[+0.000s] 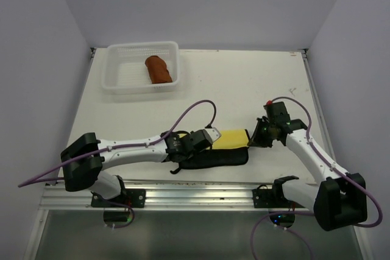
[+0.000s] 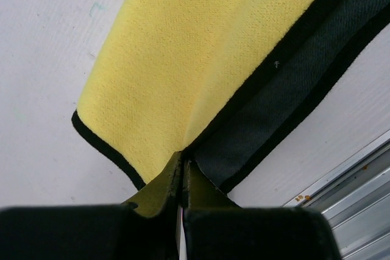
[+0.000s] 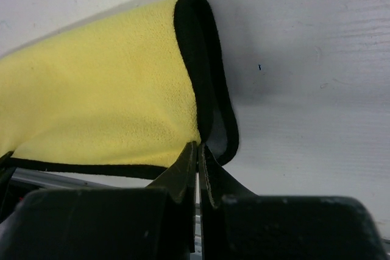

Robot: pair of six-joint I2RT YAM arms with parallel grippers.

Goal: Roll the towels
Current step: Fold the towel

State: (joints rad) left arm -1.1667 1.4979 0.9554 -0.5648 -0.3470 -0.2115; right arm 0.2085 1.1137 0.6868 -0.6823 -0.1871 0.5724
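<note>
The yellow towel (image 1: pixel 233 138) with a dark hem lies folded near the table's front edge, its dark grey side (image 1: pixel 219 158) showing along the front. My left gripper (image 1: pixel 214 143) is shut on its left end; in the left wrist view the jaws (image 2: pixel 184 161) pinch the fold where the yellow face (image 2: pixel 183 53) meets the grey side (image 2: pixel 286 83). My right gripper (image 1: pixel 251 140) is shut on the right end, pinching the hemmed edge (image 3: pixel 198 145) of the yellow towel (image 3: pixel 109 101). The rust-brown towel (image 1: pixel 159 69) lies rolled in the basket.
The white mesh basket (image 1: pixel 143 47) stands at the back left of the table. An aluminium rail (image 1: pixel 201 196) runs along the near edge, just in front of the towel, and also shows in the left wrist view (image 2: pixel 359 193). White walls enclose the table.
</note>
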